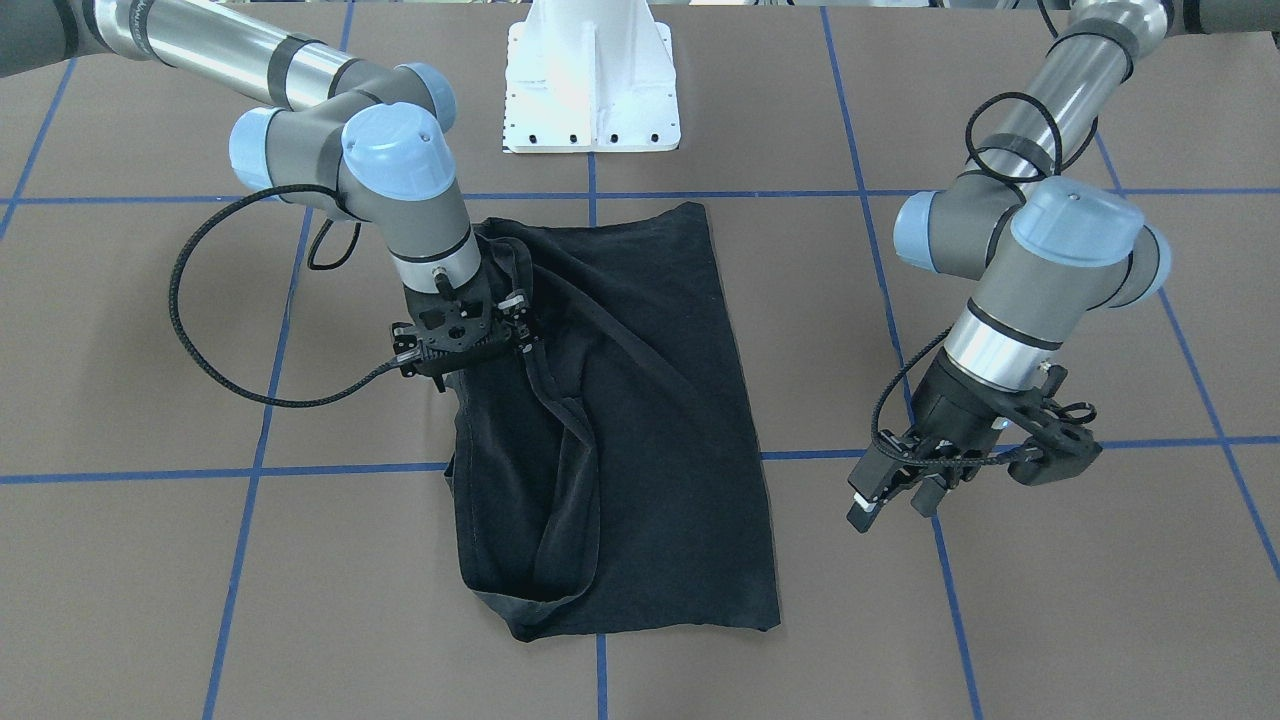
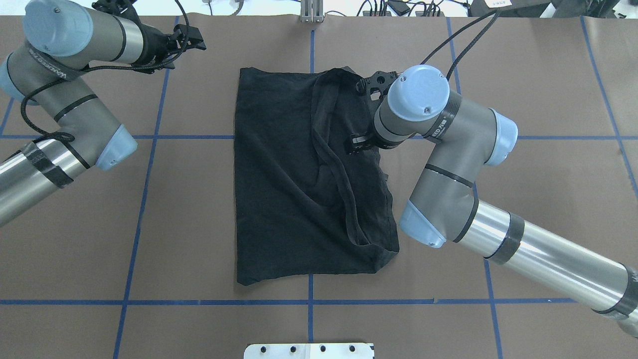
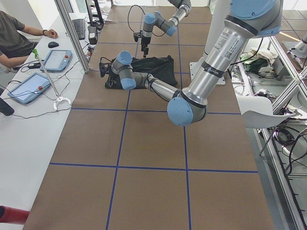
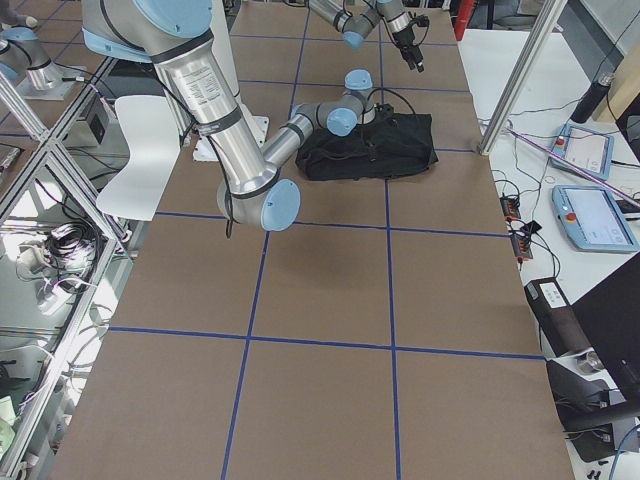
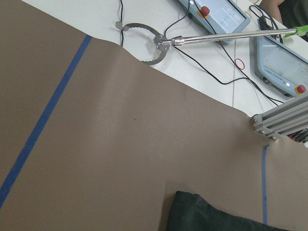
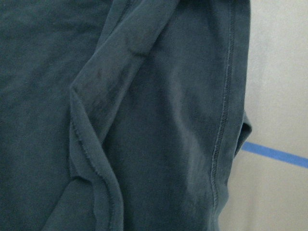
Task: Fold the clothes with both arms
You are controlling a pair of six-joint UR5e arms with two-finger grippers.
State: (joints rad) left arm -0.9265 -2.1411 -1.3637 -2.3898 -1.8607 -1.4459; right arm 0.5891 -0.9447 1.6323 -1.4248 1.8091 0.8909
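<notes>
The black T-shirt [image 1: 650, 400] lies flat on the brown table, its right side folded over into a long loose ridge. It also shows in the overhead view [image 2: 279, 174] and fills the right wrist view [image 6: 144, 120]. No graphic or logo shows. My right gripper [image 1: 468, 345] points down onto the shirt's edge on my right; its fingers are hidden under the wrist [image 2: 366, 112], so I cannot tell its state. My left gripper [image 1: 893, 503] is open and empty, off the shirt beyond its far left corner [image 2: 188, 39]. A shirt corner shows in the left wrist view [image 5: 207, 216].
The white pedestal base [image 1: 590, 90] stands at the robot's side of the table. Blue tape lines [image 2: 149, 174] cross the brown mat. Past the table's far edge are a metal grabber tool [image 5: 154, 41], tablets, an aluminium post [image 5: 284, 120] and an operator [image 3: 14, 38].
</notes>
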